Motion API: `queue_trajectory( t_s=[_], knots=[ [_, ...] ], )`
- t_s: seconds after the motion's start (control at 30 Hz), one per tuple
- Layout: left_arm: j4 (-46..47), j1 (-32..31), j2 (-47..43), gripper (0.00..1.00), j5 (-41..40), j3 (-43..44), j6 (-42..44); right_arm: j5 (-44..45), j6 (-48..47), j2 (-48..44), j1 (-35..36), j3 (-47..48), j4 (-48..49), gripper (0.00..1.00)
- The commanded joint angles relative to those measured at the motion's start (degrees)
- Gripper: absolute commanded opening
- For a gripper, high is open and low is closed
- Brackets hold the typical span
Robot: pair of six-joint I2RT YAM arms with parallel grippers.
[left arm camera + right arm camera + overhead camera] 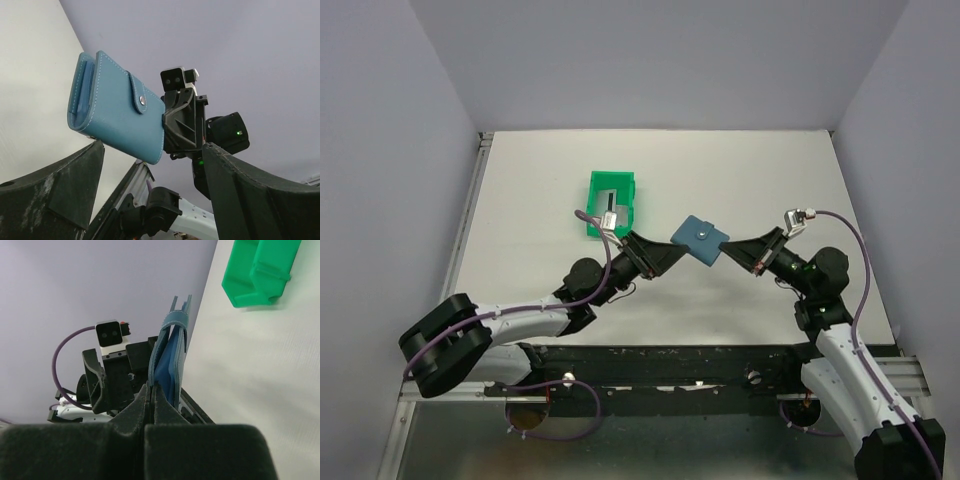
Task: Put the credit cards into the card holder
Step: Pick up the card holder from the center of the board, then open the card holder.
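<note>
You're working over a matte white table with a green plastic bin sitting flat on it, open top up, the wider stretch of tabletop lying right of the bin and the black base rail on the bin's near side.
</note>
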Motion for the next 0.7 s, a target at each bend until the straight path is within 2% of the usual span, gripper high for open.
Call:
queue_trajectory(
  t_s=[0.0,0.27,0.43,0.53,0.67],
  knots=[
    [5.5,-0.8,2.2,0.89,-0.6,0.4,-0.5,-2.1,1.7,-2.4,0.3,-0.4,1.9,0.0],
    [5.0,-1.1,2.8,0.88,-0.7,1.0,0.0,-2.1,-0.5,-5.1,0.3,1.2,-3.3,0.0],
    [6.4,-1.3,3.5,0.84,-1.2,1.2,-0.1,-2.9,0.3,-5.4,0.2,0.4,-2.6,0.0],
    [7.8,-1.3,4.3,0.68,-0.6,1.9,0.1,-3.3,0.8,-5.4,0.3,-0.4,-1.9,0.0],
    [10.9,-1.2,6.0,0.52,0.4,1.7,-0.5,-3.4,0.9,-5.3,0.3,-0.6,-1.8,0.01]
  ],
)
